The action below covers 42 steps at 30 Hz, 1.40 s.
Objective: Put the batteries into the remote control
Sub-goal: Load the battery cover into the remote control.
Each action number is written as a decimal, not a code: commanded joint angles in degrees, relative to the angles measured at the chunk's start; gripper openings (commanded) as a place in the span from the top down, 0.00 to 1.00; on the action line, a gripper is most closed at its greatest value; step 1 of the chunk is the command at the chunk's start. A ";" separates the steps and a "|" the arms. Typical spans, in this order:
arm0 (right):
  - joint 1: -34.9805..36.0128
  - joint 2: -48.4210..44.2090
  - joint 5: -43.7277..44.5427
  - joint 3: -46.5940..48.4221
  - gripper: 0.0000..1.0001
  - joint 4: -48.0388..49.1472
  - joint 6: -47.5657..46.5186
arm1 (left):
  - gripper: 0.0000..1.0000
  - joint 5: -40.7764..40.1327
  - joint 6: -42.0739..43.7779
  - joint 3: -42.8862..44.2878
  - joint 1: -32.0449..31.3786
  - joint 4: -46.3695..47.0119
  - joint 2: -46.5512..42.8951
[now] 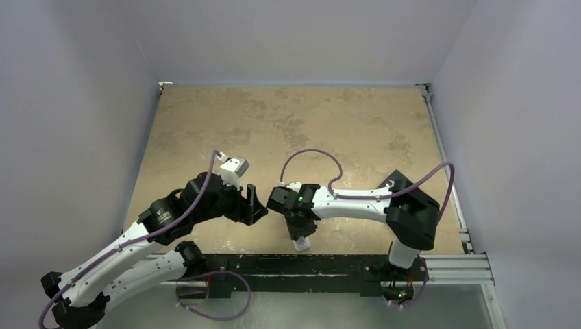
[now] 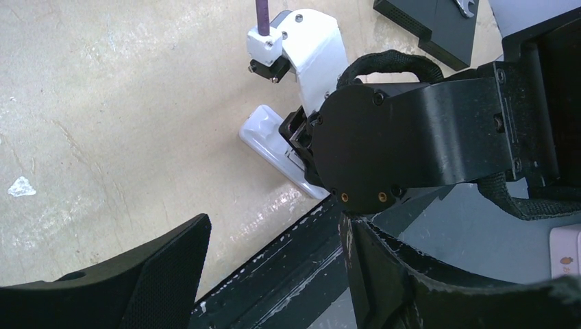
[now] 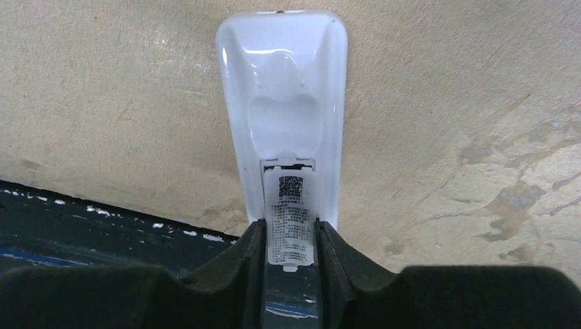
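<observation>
Not much of the remote control (image 3: 288, 89) was on show from above. The right arm (image 1: 356, 202) reached in low along the near edge of the tabletop (image 1: 308, 123) with its wrist bent down, and only a white stub poked out beneath it, just beside the dark rail (image 1: 308, 264). The right wrist view had it better: the remote lay back-up on the tabletop, rounded end away, its near end buried between the black fingers (image 3: 243, 257). The right jaws stood narrow, pressed to either side of a labelled white cover piece (image 3: 291, 219) jutting from the remote's back toward the camera, its print too small to read. From the left wrist, the right wrist's black housing (image 2: 397, 137) blocked part of the remote, leaving one rounded end and a long side in view. The left arm (image 1: 130, 243) was stretched well above the tabletop toward the centre, the left jaws spread wide and holding nothing, hovering close beside the right wrist. A pale object (image 2: 567, 252) was cut off at the frame edge and could not be identified.
</observation>
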 commanded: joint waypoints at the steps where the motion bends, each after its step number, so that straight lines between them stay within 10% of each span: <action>1: -0.48 0.27 -0.23 0.36 0.77 1.02 -0.66 | 0.30 0.63 1.07 0.32 -0.30 2.03 -0.07; 42: -2.54 3.28 0.47 3.50 0.58 -0.04 -3.32 | 0.29 0.11 0.97 0.41 -0.30 1.93 0.04</action>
